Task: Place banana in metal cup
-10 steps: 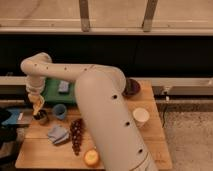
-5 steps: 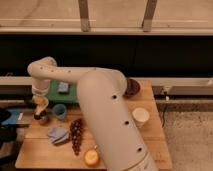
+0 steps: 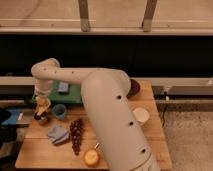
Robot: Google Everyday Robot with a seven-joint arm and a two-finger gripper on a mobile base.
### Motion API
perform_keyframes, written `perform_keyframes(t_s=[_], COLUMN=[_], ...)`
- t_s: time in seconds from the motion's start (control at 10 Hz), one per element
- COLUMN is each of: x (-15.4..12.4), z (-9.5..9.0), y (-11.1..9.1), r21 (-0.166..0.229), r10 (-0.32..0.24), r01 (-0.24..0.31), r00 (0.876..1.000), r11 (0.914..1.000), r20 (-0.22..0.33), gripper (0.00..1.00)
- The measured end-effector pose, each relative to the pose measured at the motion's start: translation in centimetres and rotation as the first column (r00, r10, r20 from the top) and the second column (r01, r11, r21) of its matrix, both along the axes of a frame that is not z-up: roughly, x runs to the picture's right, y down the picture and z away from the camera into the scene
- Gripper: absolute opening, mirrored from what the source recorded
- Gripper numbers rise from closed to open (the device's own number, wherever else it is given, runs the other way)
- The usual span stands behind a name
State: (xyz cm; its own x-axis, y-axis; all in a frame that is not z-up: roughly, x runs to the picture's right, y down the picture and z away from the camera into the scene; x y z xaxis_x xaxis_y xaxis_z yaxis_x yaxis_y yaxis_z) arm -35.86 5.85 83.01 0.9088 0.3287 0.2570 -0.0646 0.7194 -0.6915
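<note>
Reaching down over the left end of the wooden table (image 3: pixel 150 145), the white arm (image 3: pixel 107 110) bends at its elbow and drops to the gripper (image 3: pixel 42 106), which hangs directly above the metal cup (image 3: pixel 41 119). The banana (image 3: pixel 41 103) stands nearly upright at the gripper, pale yellow, its lower end at or just inside the cup's mouth; whether it touches the rim cannot be told. The fingers cannot be made out against the fruit, so how far the claw is parted, and whether it grips the banana, cannot be told.

Just to the right of the metal cup stands the light blue cup (image 3: pixel 59 111), close to it but apart. Behind both lies a green tray (image 3: pixel 75 94) with a blue-grey sponge (image 3: pixel 63 87) on it. Nearer the front edge a blue-grey cloth (image 3: pixel 57 134) lies crumpled, with a bunch of dark grapes (image 3: pixel 76 135) beside it on the right. A round orange fruit (image 3: pixel 91 157) sits at the front edge. A white cup (image 3: pixel 141 115) stands on the right part of the table, and a dark bowl (image 3: pixel 134 87) shows behind the arm.
</note>
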Motion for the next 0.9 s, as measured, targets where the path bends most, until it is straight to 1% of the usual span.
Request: perform_keyframes(t_s=[0.3,0.5,0.6,0.8,0.9], x=[-0.4,-0.6,-0.8,-0.6,-0.6], z=[-1.5,-2.4,-2.7,-3.0,-3.0], y=[-0.4,-0.4,-0.3,-0.4,-0.4], r21=[0.023,0.030,0.031,0.030,0.030], r10=[0.004,0.008,0.012,0.033,0.031], r01=[-0.005,-0.009,-0.013,-0.034,-0.033], r00=[1.000,1.000,0.999,0.998,0.998], r11=[0.9997,0.9995,0.9994,0.9990,0.9990], r20=[0.016,0.027,0.036,0.049,0.050], gripper=[0.59,0.59,0.59,0.64,0.64])
